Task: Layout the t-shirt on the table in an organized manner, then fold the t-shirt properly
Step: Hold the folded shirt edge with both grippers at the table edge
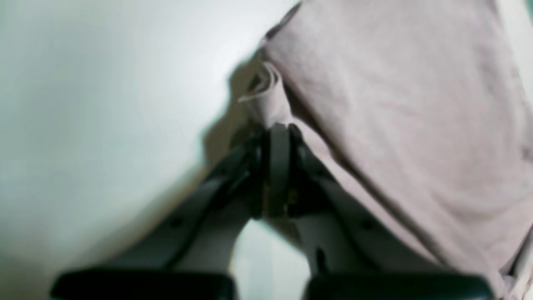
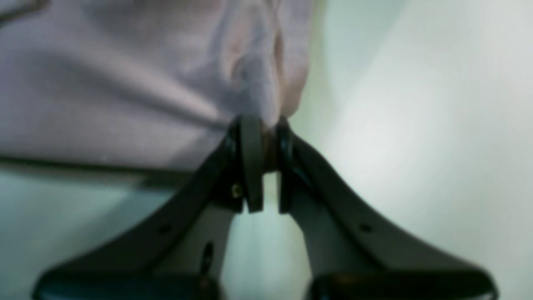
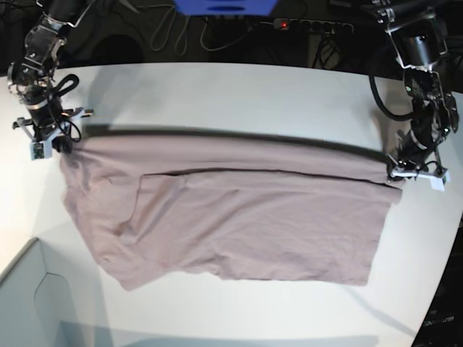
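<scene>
Both grippers pinch the T-shirt (image 3: pixel 253 228) at its far corners!

Nearest us, a pale grey box corner (image 3: pixel 23 289) pokes in beside the pink shirt, whose uneven near edge spreads over the white table (image 3: pixel 253 311). Further back, a long fold runs crosswise, and behind it comes a smooth band of cloth, stretched between the two arms. And there are the jaws! The left gripper (image 1: pixel 275 131) is pressed together on one end, a bit of fabric poking out past its tips; the right gripper (image 2: pixel 262 125) nips the opposite end, bunched cloth caught between its fingers.
</scene>
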`<state>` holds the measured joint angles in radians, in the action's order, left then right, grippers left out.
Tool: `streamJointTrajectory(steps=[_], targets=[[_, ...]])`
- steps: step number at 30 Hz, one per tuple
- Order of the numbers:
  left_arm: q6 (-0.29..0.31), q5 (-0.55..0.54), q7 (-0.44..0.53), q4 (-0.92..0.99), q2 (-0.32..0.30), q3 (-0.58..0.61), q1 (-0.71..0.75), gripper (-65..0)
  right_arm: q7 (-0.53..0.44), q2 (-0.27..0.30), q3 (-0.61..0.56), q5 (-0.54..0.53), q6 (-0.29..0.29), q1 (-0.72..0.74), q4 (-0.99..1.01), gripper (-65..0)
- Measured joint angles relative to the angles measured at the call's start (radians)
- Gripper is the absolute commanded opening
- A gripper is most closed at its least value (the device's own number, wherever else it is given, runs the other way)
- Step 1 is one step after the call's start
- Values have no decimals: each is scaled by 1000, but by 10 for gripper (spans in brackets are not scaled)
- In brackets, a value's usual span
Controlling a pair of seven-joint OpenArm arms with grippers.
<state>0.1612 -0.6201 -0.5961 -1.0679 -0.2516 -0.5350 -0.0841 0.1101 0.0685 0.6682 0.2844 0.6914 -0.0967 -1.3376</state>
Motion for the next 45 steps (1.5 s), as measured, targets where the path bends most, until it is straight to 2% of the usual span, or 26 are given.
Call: streamJointTrajectory(steps=[4, 9, 11, 14, 19, 28, 30, 36, 40, 45], targets=[[2, -5, -6, -21, 1, 0, -23, -649, -2, 0, -2, -1, 0, 17, -89, -650], [0, -3, -14, -21, 0, 0, -120, -649, -3, -5, -4, -2, 4, 89, -131, -650], [3, -3, -69, -26, 1, -21, -152, -649, -7, -4, -2, -3, 4, 99, -142, -650], [7, -5, -140, -21, 11, -113, -174, -649, -1, -5, 3, -3, 4, 93, -141, -650], [0, 2, -164, -18, 8, -140, -173, -649, -2, -42, 3, -3, 5, 84, -144, -650], [0, 3, -159, -20, 6, -142, -62, -649, -5, -76, 3, -3, 5, 42, -190, -650], [5, 0, -148, -26, 4, -142, -32, -649, -31, -84, 3, -12, 5, 1, -209, -650], [5, 8, -156, -25, 13, -144, 87, -649, -3, -86, 5, 0, 8, -139, -194, -650], [9, 2, -142, -41, 27, -165, 117, -649, -10, -84, 4, -3, 8, -196, -194, -650], [13, -2, -156, -148, 82, -228, 219, -649, -9, -82, 4, -3, 7, -251, -194, -650]])
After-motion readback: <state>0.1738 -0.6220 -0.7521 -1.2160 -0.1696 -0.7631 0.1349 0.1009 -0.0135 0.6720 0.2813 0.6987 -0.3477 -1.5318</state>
